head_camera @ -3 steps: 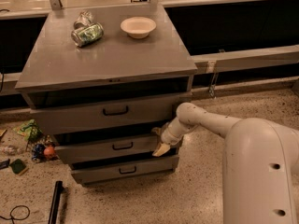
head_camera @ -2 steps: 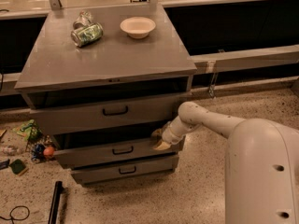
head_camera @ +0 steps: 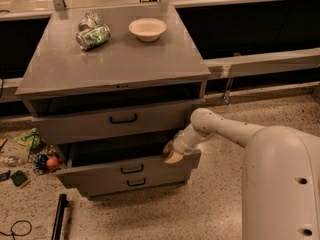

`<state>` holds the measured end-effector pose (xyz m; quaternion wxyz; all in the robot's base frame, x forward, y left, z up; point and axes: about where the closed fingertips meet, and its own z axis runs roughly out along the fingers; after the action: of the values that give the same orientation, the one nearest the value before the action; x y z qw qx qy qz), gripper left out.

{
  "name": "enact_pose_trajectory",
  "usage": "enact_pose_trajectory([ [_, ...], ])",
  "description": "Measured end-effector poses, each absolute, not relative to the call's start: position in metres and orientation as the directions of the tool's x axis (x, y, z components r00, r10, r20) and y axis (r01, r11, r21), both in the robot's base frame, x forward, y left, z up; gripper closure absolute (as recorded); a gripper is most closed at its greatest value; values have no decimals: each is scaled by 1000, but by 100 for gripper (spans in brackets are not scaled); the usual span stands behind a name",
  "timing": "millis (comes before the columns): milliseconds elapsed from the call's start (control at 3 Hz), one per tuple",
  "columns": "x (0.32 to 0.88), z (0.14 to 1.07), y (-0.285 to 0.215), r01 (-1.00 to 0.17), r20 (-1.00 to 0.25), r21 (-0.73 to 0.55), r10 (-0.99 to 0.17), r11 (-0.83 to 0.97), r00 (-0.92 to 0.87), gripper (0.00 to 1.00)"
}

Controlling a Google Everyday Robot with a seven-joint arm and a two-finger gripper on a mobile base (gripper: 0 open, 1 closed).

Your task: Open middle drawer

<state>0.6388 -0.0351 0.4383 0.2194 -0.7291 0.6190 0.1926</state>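
Observation:
The grey cabinet [head_camera: 115,69] has three drawers. The middle drawer [head_camera: 100,171], with a small black centre handle [head_camera: 132,169], is pulled partly out, and its dark inside shows above its front. My gripper [head_camera: 172,153] is at the top edge of that drawer's front, near its right end. The white arm [head_camera: 225,129] reaches to it from the right. The top drawer [head_camera: 115,121] above it stands slightly out. The bottom drawer [head_camera: 136,184] sits just under the middle one.
A crushed green can [head_camera: 93,36] and a white bowl [head_camera: 147,29] lie on the cabinet top. Scattered litter [head_camera: 35,154] lies on the floor at the left, and a black rod [head_camera: 59,216] in front. My white body [head_camera: 280,184] fills the lower right.
The middle drawer has slid further out toward the camera. My gripper has barely moved.

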Motion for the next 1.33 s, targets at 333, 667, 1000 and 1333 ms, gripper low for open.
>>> enact_pose_trajectory([
  [333, 605, 439, -26, -993, -573, 0, -814, -115, 94, 84],
  [667, 603, 439, -26, -994, -574, 5, -814, -113, 90, 61],
  [1000, 603, 439, -26, -994, -574, 5, -814, -113, 90, 37],
  [1333, 582, 439, -21, -995, -572, 47, -819, -90, 47, 14],
])
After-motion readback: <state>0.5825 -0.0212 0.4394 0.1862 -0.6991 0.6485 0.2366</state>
